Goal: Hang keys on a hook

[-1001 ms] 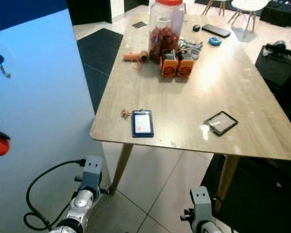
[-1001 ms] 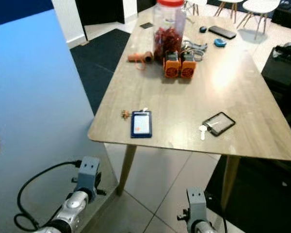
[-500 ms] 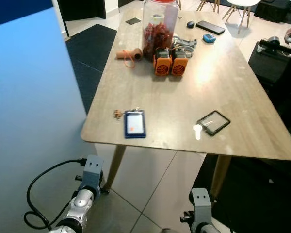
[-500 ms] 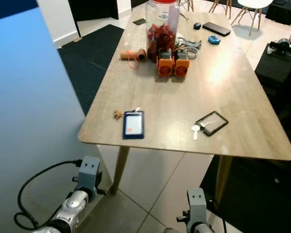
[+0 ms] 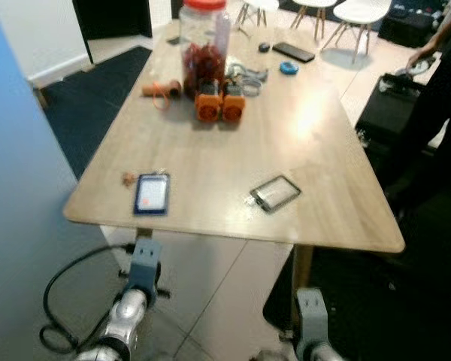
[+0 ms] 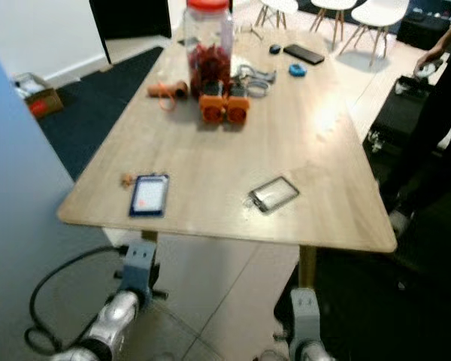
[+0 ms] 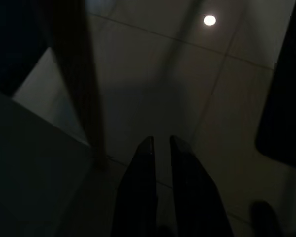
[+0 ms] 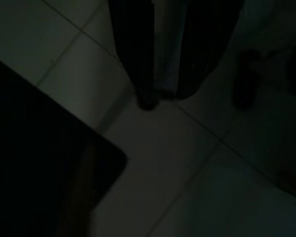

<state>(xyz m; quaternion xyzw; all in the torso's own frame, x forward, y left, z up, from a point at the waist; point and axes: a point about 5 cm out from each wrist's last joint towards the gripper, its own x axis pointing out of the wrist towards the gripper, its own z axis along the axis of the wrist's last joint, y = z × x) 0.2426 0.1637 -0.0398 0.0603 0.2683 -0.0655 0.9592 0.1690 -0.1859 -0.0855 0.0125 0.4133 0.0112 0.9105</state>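
A small brownish bunch of keys (image 5: 128,178) lies on the wooden table (image 5: 301,143) near its front left corner, beside a blue card holder (image 5: 152,194). Further right lies a black-framed card holder (image 5: 276,192) with a silver key (image 5: 253,201) at its end. Both arms hang idle below the table edge, the left arm (image 5: 131,301) and the right arm (image 5: 310,331). My left gripper (image 7: 159,140) points at the dim tiled floor beside a table leg, fingers close together and holding nothing. The right gripper (image 8: 167,98) is shut too, over floor tiles.
A pale blue panel (image 5: 15,188) stands at the left. At the table's far end are a red-lidded jar (image 5: 203,45), two orange objects (image 5: 219,107), a roll (image 5: 156,89) and a phone (image 5: 293,51). A person (image 5: 443,45) stands right by a black case (image 5: 391,105).
The camera has swung right: the blue panel and its hooks have slid off to the left, and a person has come into view at the right. Both arms hang as before.
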